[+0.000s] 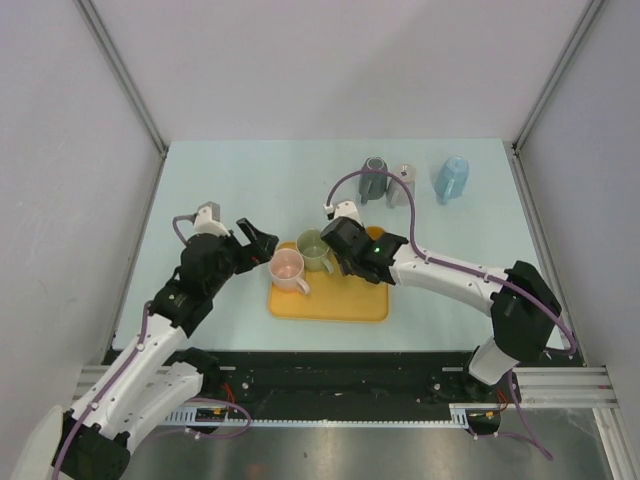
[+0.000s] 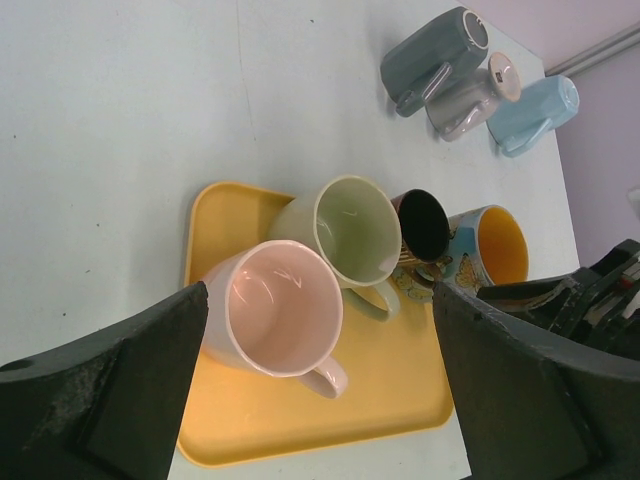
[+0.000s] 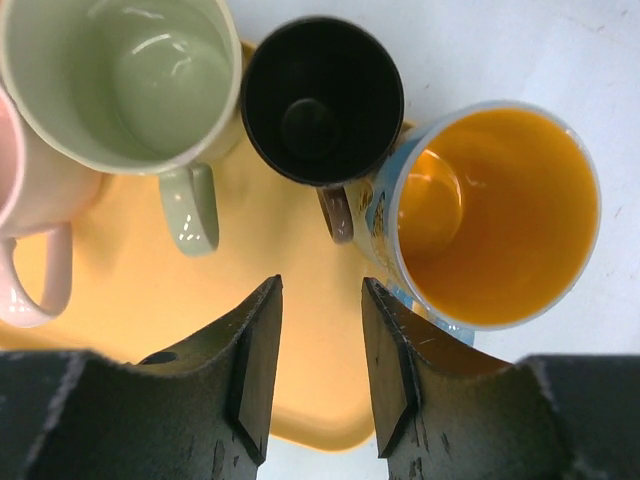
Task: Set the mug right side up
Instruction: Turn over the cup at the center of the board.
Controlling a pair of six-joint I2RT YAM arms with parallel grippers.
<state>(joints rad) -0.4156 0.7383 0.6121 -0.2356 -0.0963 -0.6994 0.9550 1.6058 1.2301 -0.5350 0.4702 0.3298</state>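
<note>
Several mugs stand upright on a yellow tray (image 1: 340, 302): a pink mug (image 1: 288, 270), a green mug (image 1: 312, 247), a black mug (image 3: 322, 95) and a blue patterned mug with an orange inside (image 3: 495, 210). Three more mugs stand bottom up at the back: dark grey (image 1: 374, 180), light grey (image 1: 401, 185) and light blue (image 1: 451, 180). My left gripper (image 1: 258, 243) is open and empty, its jaws wide, above and to the left of the pink mug (image 2: 275, 310). My right gripper (image 3: 320, 300) is partly open and empty, low over the tray by the black mug's handle.
The tray (image 2: 330, 400) lies near the table's front middle. The three inverted mugs (image 2: 430, 60) are in a tight row at the back right. Grey walls close in the table on three sides.
</note>
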